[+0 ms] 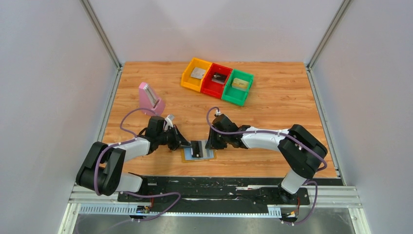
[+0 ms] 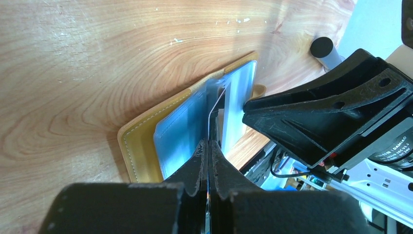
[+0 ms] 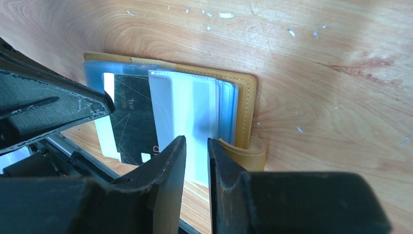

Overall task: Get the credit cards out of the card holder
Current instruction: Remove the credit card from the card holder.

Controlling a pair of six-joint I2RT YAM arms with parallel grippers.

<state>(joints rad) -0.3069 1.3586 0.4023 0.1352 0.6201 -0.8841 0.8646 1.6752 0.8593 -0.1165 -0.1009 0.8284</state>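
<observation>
The card holder (image 1: 187, 156) lies open near the table's front edge, mustard-tan (image 2: 141, 146) outside and light blue inside. A dark grey credit card (image 3: 132, 119) sticks partly out of its sleeves toward the left arm. My left gripper (image 2: 208, 142) is shut on this card, which shows edge-on (image 2: 215, 105) in the left wrist view. My right gripper (image 3: 196, 140) stands over the holder's right half (image 3: 246, 97), by the tan tab (image 3: 253, 152). Its jaws are a narrow gap apart above a clear sleeve (image 3: 187, 105), with nothing seen between them. From above, the left gripper (image 1: 189, 145) and right gripper (image 1: 208, 145) flank the holder.
Yellow (image 1: 187, 78), red (image 1: 210, 87) and green (image 1: 232, 95) bins stand in a row at the back, each with a card inside. A pink block (image 1: 150, 97) stands at the back left. Black rails run along the front edge (image 1: 219, 184).
</observation>
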